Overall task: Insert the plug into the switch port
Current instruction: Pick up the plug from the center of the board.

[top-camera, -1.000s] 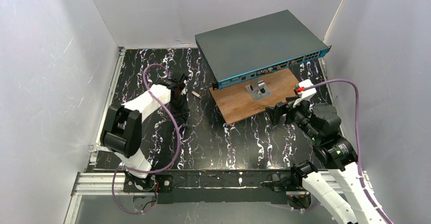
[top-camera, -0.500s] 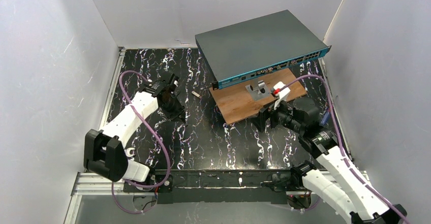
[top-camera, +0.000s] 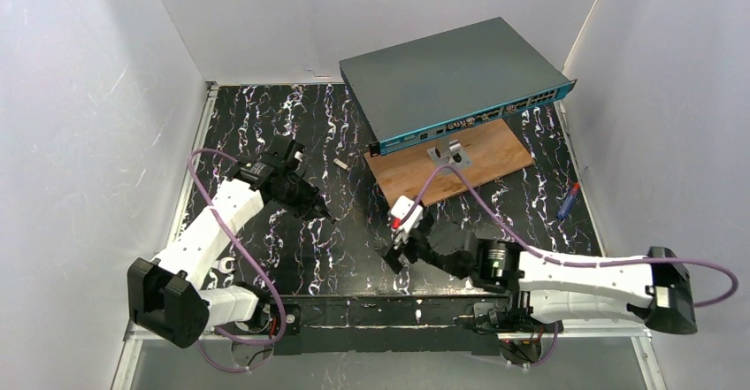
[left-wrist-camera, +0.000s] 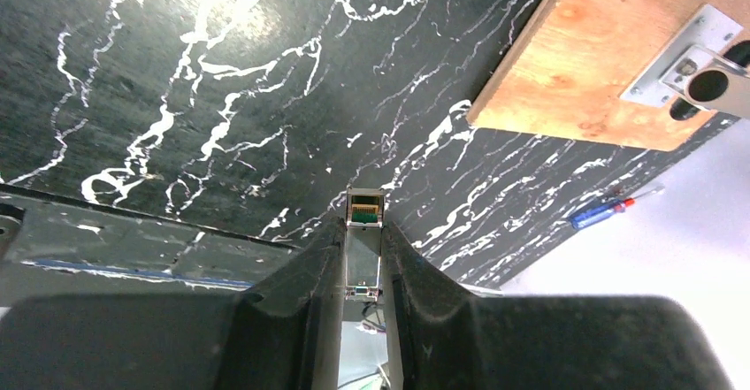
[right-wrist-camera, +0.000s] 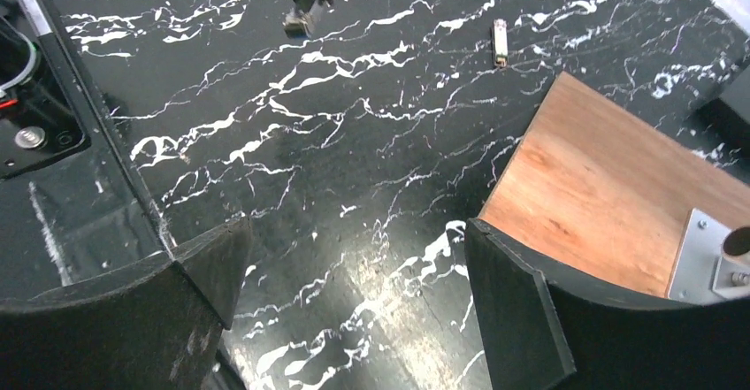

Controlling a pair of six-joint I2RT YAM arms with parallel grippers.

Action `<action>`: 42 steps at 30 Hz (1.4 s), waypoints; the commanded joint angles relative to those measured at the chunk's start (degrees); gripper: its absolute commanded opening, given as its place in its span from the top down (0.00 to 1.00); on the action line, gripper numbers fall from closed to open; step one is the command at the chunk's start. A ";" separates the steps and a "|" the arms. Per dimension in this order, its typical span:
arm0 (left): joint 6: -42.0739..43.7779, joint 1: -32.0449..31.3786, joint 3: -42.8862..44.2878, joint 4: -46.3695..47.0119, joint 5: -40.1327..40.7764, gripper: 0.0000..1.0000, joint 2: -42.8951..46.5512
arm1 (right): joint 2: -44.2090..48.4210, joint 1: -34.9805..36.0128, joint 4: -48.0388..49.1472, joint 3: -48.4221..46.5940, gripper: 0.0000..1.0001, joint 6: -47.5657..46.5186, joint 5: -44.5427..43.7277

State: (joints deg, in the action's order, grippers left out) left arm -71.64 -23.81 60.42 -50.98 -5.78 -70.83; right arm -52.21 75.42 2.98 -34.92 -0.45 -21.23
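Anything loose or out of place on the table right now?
Two strays: a small pale piece lies on the mat left of the wooden board, and a blue pen-like tool with a red tip lies near the right wall. Both are clear of the switch.

The right gripper has its two dark fingers spread wide above the black, white-veined table, with nothing between them. A wooden board lies at right, carrying a metal bracket at the frame edge. At the top edge the left gripper pinches the plug, and a small pale oblong part lies on the table, apart from the board.
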 commanded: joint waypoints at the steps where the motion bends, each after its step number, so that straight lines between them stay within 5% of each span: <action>1: -4.99 -1.28 -1.24 -0.59 -2.46 1.00 2.39 | -5.83 5.29 14.42 -0.65 0.04 -4.54 -13.21; 25: -13.18 -9.92 -0.02 1.90 -0.99 1.00 2.46 | -25.70 9.13 26.69 -7.98 0.28 -12.83 -16.68; 42: -13.85 -11.23 0.13 2.63 -0.63 1.00 1.94 | -29.87 9.13 28.55 -9.03 0.61 -16.07 -20.70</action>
State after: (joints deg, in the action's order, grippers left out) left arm -84.73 -34.46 59.61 -47.79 -7.66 -69.49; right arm -81.14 84.18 27.16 -41.15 -15.62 -39.33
